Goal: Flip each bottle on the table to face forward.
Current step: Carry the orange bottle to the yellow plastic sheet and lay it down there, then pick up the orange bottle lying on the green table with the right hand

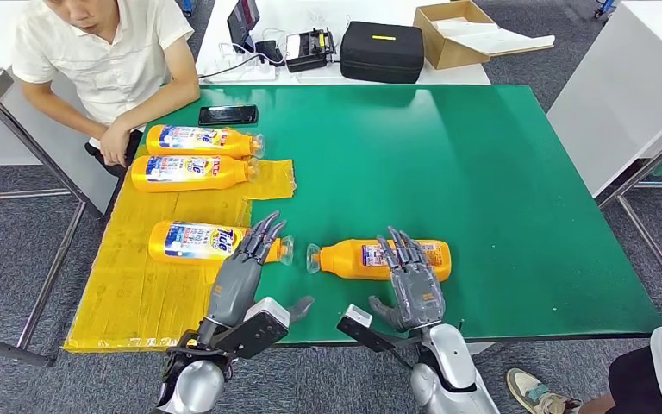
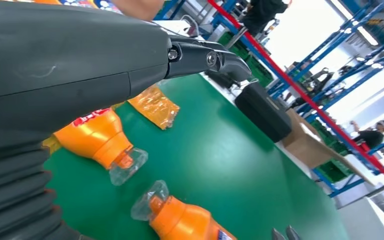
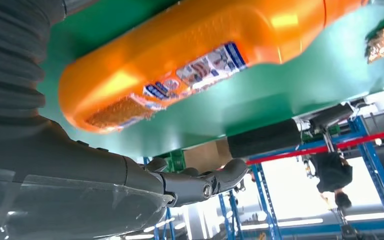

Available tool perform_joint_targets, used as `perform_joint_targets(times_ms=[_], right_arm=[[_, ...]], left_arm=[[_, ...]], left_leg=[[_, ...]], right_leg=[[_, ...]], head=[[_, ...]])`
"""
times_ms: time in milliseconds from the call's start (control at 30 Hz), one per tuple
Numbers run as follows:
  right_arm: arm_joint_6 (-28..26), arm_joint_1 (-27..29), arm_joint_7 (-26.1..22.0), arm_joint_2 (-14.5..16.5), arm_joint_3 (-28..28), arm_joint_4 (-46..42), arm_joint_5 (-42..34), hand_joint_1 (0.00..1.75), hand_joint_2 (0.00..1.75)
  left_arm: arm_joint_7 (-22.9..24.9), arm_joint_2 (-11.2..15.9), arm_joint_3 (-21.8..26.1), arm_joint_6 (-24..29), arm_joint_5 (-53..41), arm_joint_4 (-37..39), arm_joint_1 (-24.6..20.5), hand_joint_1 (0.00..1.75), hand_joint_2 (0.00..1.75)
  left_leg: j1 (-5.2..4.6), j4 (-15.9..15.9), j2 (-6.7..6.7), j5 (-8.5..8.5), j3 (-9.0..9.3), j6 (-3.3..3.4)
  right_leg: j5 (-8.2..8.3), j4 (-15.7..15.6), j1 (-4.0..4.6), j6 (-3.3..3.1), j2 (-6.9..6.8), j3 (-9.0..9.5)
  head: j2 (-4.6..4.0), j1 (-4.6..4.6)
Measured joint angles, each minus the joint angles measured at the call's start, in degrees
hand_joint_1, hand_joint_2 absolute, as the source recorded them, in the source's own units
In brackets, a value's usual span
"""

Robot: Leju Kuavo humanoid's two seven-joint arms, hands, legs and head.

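The fingers of the left hand [image 1: 240,274] lie extended and slightly apart, their tips over the neck end of an orange detergent bottle [image 1: 202,241] that lies on its side with its large label facing up and its clear cap [image 1: 285,251] pointing to the robot's right; the fingertips do not touch the bottle, and nothing is clasped. The fingers of the right hand [image 1: 414,280] are likewise extended and spread, laid over a second orange bottle [image 1: 349,259] lying on its side on the bare green table [image 1: 483,190], its clear cap [image 1: 313,258] pointing to the robot's left, toward the first bottle's cap; the thumb stands out to the side, and the hand grips nothing. In the right wrist view this bottle [image 3: 190,65] shows a small printed label, with the thumb [image 3: 200,182] apart from it. In the left wrist view the two caps [image 2: 127,167] [image 2: 149,200] face each other, near but apart. The first bottle rests on a yellow sheet [image 1: 138,285] covering the table's left part, where two more orange bottles [image 1: 196,141] [image 1: 188,172] lie side by side, labels up, farther from the robot. A black phone [image 1: 227,115] lies just beyond them. A seated person's hand [image 1: 114,142] rests at the table's far left corner. Behind the green table, a white table carries a black case [image 1: 381,52] and an open cardboard box [image 1: 452,33].
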Motion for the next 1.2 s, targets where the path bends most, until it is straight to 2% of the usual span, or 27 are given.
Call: perform_joint_targets(times_ms=[267, 400, 600, 967, 1200], right_arm=[[0.1, -0.1, 0.0, -0.4, 0.0, -1.2, 0.3, 0.00, 1.75], [0.3, -0.3, 2.8, -0.9, 0.0, -1.1, 3.2, 0.00, 1.75], [3.6, -0.9, 7.9, -2.0, -1.4, -0.7, 5.3, 0.00, 1.75], [9.0, -1.1, 11.9, -2.7, -4.9, 0.2, 8.0, 0.00, 1.75], [9.4, -1.1, 12.5, -2.8, -5.8, 0.2, 8.4, 0.00, 1.75]], left_arm=[[-0.8, 0.2, -1.5, 0.6, 0.8, -1.7, 0.3, 0.00, 1.75], [-0.8, 0.3, -1.6, 0.4, 3.2, -2.4, 0.6, 0.00, 1.75], [-0.4, 0.3, -1.5, -2.9, 9.4, -4.2, 1.9, 0.00, 1.75], [0.5, 0.3, -0.7, -4.9, 11.8, -7.9, 4.7, 0.00, 1.75], [0.8, 0.3, -0.3, -5.1, 11.8, -8.8, 5.4, 0.00, 1.75]], left_leg=[[-0.01, 0.0, -0.01, 0.04, 0.01, 0.03], [-0.01, 0.0, -0.01, 0.04, 0.00, 0.02], [-0.01, 0.0, -0.03, 0.03, -0.01, 0.02], [-0.01, 0.0, -0.07, 0.03, -0.01, 0.02], [0.00, 0.0, -0.07, 0.03, -0.01, 0.02]], right_leg=[[0.02, 0.0, -0.01, 0.01, 0.00, 0.04], [0.02, 0.0, -0.01, 0.01, -0.01, 0.03], [0.02, 0.0, -0.01, 0.01, -0.02, 0.03], [0.02, 0.0, -0.01, 0.01, -0.03, 0.03], [0.02, 0.0, -0.01, 0.01, -0.03, 0.03]], head=[[0.00, 0.01], [0.00, -0.01], [0.00, 0.00], [0.00, -0.01], [0.00, -0.01]])
